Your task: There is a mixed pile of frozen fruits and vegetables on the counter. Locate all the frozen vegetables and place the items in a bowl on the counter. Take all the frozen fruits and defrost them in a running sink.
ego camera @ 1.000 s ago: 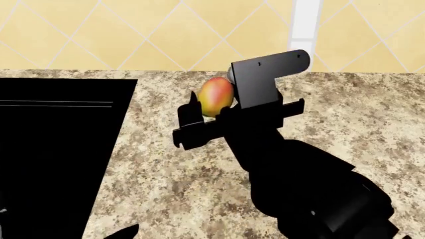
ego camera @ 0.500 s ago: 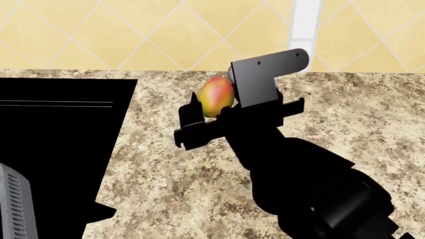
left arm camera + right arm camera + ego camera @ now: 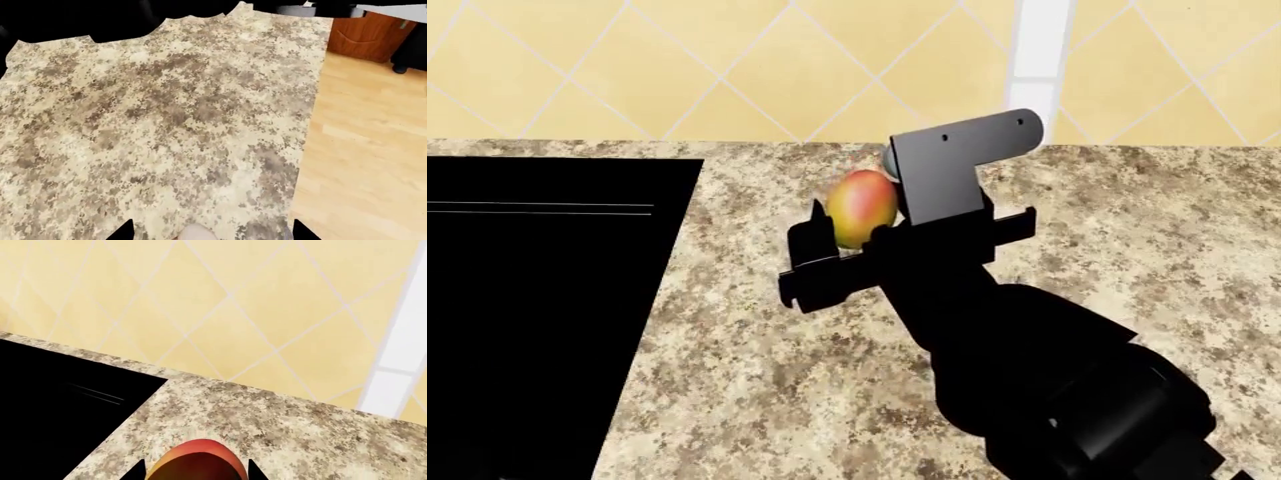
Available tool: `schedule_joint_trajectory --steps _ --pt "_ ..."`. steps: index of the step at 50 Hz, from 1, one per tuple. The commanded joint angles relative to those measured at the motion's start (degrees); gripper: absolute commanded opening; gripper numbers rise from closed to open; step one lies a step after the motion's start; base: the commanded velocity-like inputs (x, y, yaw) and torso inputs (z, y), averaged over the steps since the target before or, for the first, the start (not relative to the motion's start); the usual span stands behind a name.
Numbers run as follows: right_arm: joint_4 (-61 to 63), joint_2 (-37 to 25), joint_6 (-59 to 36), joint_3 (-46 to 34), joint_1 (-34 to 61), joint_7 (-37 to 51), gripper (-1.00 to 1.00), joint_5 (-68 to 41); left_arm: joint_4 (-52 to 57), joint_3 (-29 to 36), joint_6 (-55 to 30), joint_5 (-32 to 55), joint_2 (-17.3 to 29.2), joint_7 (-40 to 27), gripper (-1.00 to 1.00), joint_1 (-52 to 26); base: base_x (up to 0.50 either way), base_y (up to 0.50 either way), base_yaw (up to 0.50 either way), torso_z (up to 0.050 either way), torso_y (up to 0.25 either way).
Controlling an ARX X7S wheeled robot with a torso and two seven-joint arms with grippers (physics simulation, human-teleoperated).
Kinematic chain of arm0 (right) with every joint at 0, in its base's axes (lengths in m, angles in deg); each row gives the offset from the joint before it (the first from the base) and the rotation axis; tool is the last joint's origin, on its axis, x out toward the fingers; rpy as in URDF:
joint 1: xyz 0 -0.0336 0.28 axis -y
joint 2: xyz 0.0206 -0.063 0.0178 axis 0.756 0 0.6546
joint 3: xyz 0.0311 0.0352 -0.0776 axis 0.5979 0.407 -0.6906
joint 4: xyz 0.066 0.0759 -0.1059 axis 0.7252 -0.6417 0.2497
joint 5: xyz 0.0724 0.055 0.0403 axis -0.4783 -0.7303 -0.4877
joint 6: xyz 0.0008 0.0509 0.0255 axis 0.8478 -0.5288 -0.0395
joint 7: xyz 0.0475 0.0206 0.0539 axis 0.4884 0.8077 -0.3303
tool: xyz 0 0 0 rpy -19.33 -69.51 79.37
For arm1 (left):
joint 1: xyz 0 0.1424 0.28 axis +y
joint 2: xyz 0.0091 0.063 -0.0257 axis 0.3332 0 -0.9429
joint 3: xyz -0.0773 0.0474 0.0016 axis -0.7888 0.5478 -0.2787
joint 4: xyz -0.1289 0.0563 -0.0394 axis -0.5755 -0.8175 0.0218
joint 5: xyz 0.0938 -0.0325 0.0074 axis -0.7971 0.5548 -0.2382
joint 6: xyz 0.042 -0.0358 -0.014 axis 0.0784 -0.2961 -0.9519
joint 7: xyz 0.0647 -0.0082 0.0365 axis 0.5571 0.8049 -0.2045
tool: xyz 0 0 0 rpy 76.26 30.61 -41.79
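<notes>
A red-and-yellow mango (image 3: 861, 208) hangs above the speckled counter (image 3: 774, 370), with my right gripper (image 3: 860, 218) shut on it. In the right wrist view the mango (image 3: 197, 462) fills the gap between the two dark fingertips of the right gripper (image 3: 197, 471). My left gripper (image 3: 212, 231) is out of the head view; its fingertips stand wide apart over the counter (image 3: 167, 125). A small pale rounded thing (image 3: 195, 233) lies between them, touching neither. The bowl is out of view.
A flat black area (image 3: 534, 300) is set into the counter left of the mango; I cannot tell if it is the sink. A yellow tiled wall (image 3: 761, 60) backs the counter. The left wrist view shows the wood floor (image 3: 373, 150) and a brown cabinet (image 3: 367, 30).
The right gripper with the mango has dropped slightly. The left arm showed at the lower left of the head view half a second ago and has left it.
</notes>
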State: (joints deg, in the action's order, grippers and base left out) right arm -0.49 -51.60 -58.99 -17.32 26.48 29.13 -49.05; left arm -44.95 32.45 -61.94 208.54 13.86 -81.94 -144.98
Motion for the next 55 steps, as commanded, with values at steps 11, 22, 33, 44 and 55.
schedule_joint_trajectory --steps 11,22,33,44,55 --pt "-0.7 0.24 -0.55 0.35 0.01 -1.0 -1.0 1.09 1.88 5.22 -0.74 1.76 3.08 -4.44 1.0 2.22 0.0 0.0 0.0 0.0 0.0" --pt "-1.86 0.63 0.04 0.4 -0.64 -2.0 -1.0 1.14 3.49 7.49 -0.92 4.68 6.3 -8.6 1.0 0.14 0.0 0.0 0.0 0.0 0.0" --pt "-3.15 1.13 1.11 0.51 -1.49 -3.15 -1.0 1.39 5.37 9.97 -0.86 8.72 9.38 -13.12 1.0 -2.77 0.0 0.0 0.0 0.0 0.0" --pt "-2.72 0.74 1.28 0.79 -1.86 -2.98 -1.0 1.2 6.12 11.42 0.18 8.0 9.45 -14.78 1.0 -1.3 0.0 0.0 0.0 0.0 0.001" --pt "-2.14 0.68 1.07 0.6 -2.14 -2.7 -1.0 1.32 5.77 9.84 -0.4 2.56 9.25 -11.72 1.0 2.31 0.0 0.0 0.0 0.0 0.0"
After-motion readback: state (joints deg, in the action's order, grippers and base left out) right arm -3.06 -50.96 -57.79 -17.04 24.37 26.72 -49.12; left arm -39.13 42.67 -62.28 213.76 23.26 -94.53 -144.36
